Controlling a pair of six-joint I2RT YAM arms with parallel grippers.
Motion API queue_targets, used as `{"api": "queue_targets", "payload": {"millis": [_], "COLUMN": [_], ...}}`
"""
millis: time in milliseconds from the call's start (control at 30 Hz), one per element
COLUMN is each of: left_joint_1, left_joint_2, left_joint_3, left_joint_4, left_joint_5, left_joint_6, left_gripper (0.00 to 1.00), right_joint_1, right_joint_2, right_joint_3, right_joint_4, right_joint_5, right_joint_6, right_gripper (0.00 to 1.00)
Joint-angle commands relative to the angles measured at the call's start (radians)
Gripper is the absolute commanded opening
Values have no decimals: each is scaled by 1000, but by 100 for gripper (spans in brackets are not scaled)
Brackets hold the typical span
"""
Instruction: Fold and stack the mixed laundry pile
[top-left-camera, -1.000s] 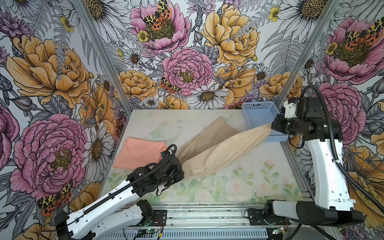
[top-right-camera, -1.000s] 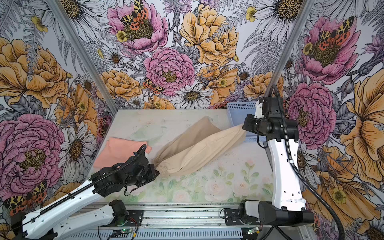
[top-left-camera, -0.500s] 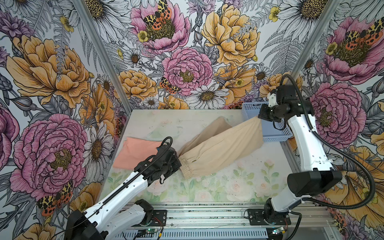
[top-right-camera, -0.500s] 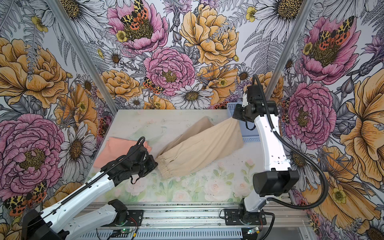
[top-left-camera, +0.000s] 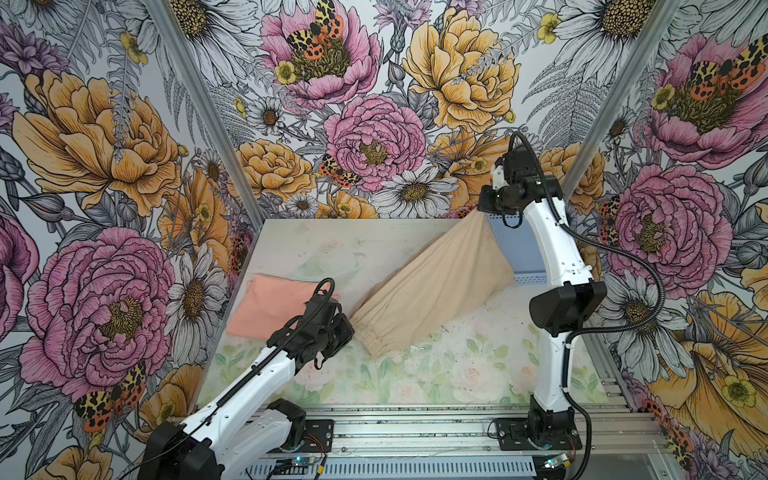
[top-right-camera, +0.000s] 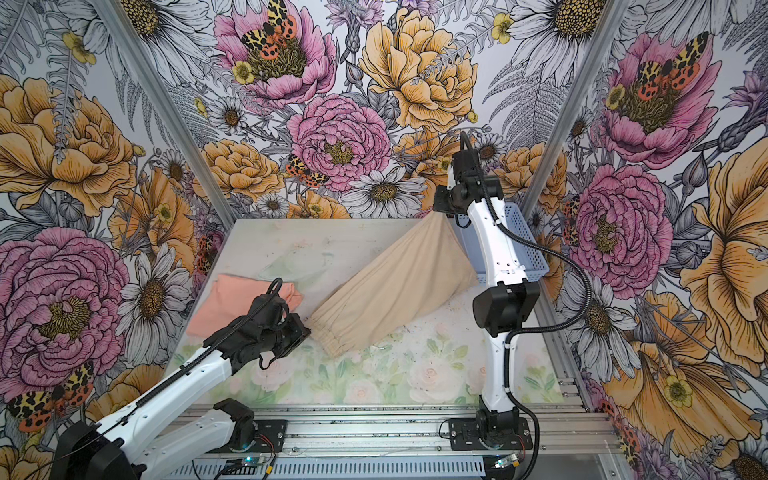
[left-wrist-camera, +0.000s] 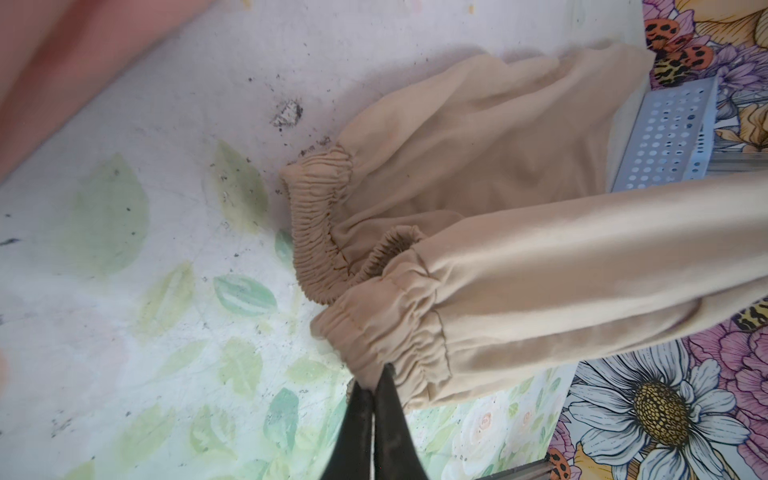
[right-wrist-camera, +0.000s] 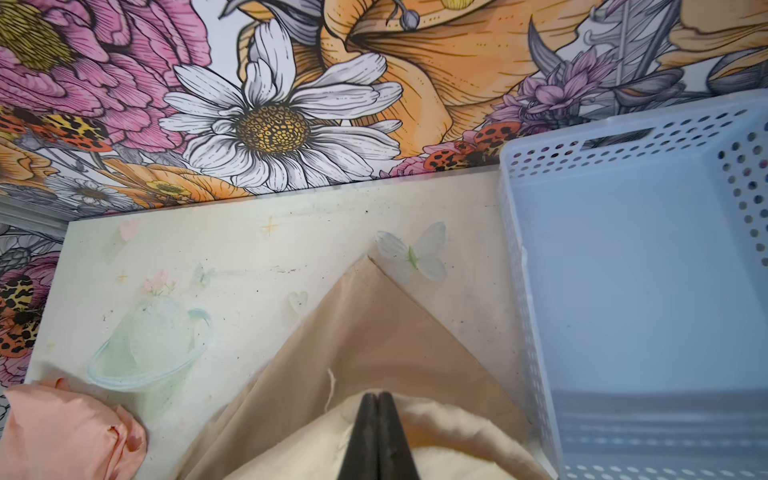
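Tan garment (top-left-camera: 436, 291): stretched on a slant across the middle of the bench (top-left-camera: 332, 249), held at both ends; its high end is at the back right, its low end at the front left; in both top views (top-right-camera: 395, 282) it covers part of the basket's near-left side
Cuffs: the left wrist view shows two gathered elastic cuffs at the low end, one (left-wrist-camera: 316, 232) lying on the bench, the other (left-wrist-camera: 386, 345) in the grip
Left pincer (top-left-camera: 351, 328): clenched on the edge of the nearer cuff, jaws pressed together (left-wrist-camera: 380, 374), low over the bench and just right of the pink shirt
Right pincer (top-left-camera: 482, 208): clenched on the garment's upper end, raised above the back of the bench beside the basket; the right wrist view (right-wrist-camera: 377, 397) shows its jaws shut on a cream fold, with tan cloth falling away below
Pink shirt (top-left-camera: 270, 303): folded flat on the left side of the bench, apart from the tan garment; the left arm crosses its near-right corner
Basket (top-left-camera: 528, 276): light blue, perforated, at the back right corner; the part of its inside seen in the right wrist view (right-wrist-camera: 511, 249) holds no cloth
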Motion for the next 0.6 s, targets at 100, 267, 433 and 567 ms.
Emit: {"api": "queue_targets", "payload": {"millis": [100,267,433,567], "left_joint_1": [60,97,121,126], "left_joint_2": [60,67,88,112], "left_joint_3": [28,11,14,16], "left_joint_4": [25,25,29,28], "left_joint_5": [33,50,51,55], "left_joint_6": [67,88,107,122], "left_gripper": [0,0,0,0], "right_joint_1": [5,11,30,37], "right_joint_2": [153,225,253,283], "right_joint_3": [152,188,189,193], "right_joint_4": [19,65,142,206], "right_joint_5": [-21,-46,-70,-72], "right_joint_6": [0,7,17,32], "right_gripper": [0,0,0,0]}}
